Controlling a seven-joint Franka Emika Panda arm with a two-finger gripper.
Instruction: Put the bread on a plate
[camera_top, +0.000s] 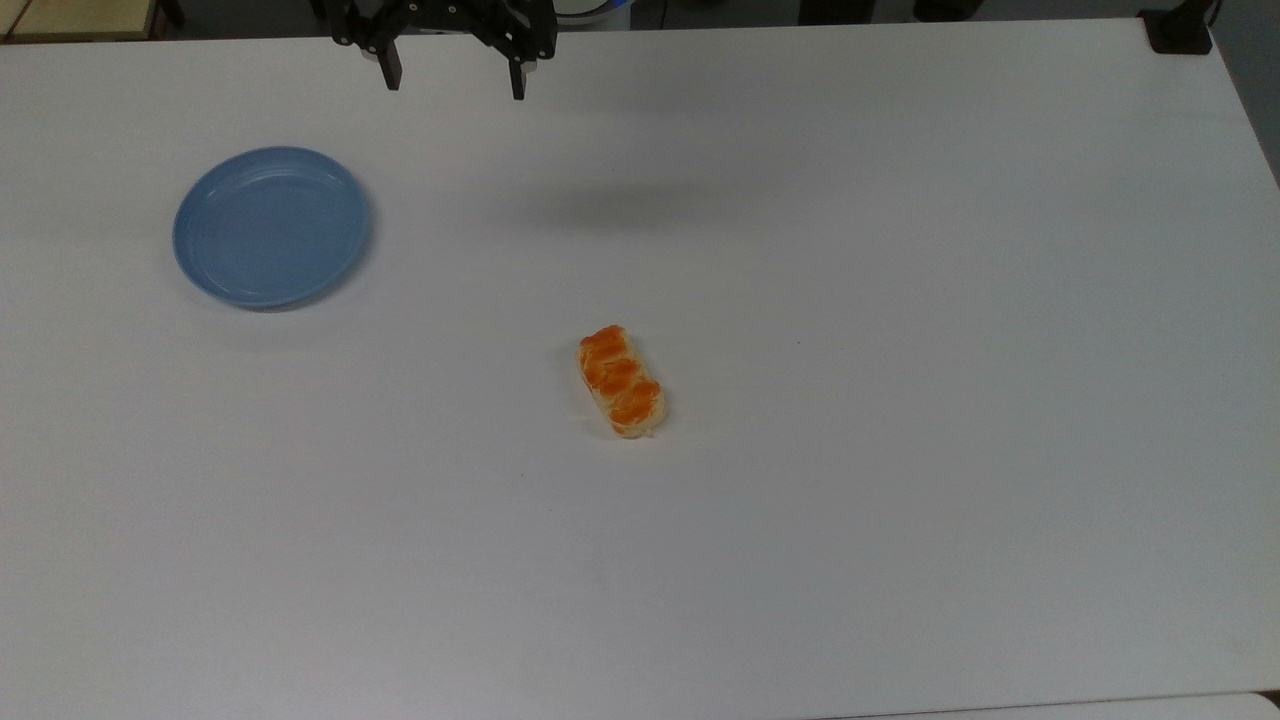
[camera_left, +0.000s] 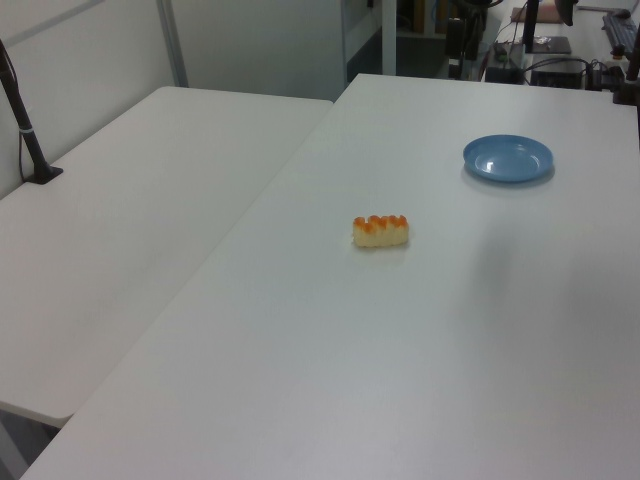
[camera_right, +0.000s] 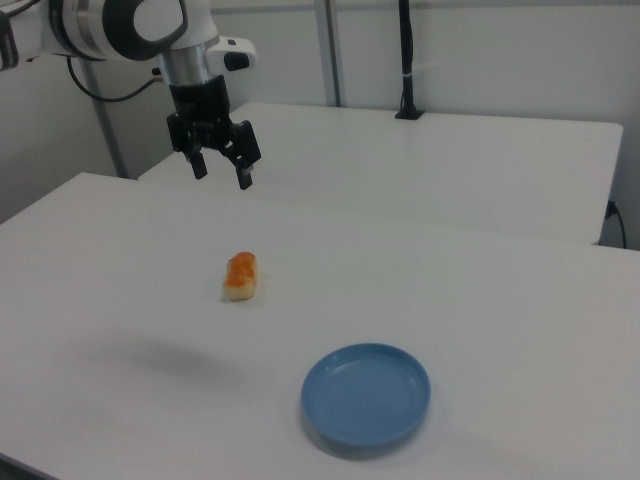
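The bread (camera_top: 621, 381) lies alone near the middle of the table (camera_top: 900, 450), well apart from the plate (camera_top: 271, 226), which sits bare toward the top view's left. The gripper (camera_top: 452, 80) hangs high, fingers spread wide and holding nothing, likely poised for the reach down.

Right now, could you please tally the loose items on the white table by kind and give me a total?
Bread: 1, a braided bun lying on the bare table.
Plate: 1, light blue and with nothing on it.
Total: 2 items.
The gripper hangs above the table with its fingers apart, holding nothing.
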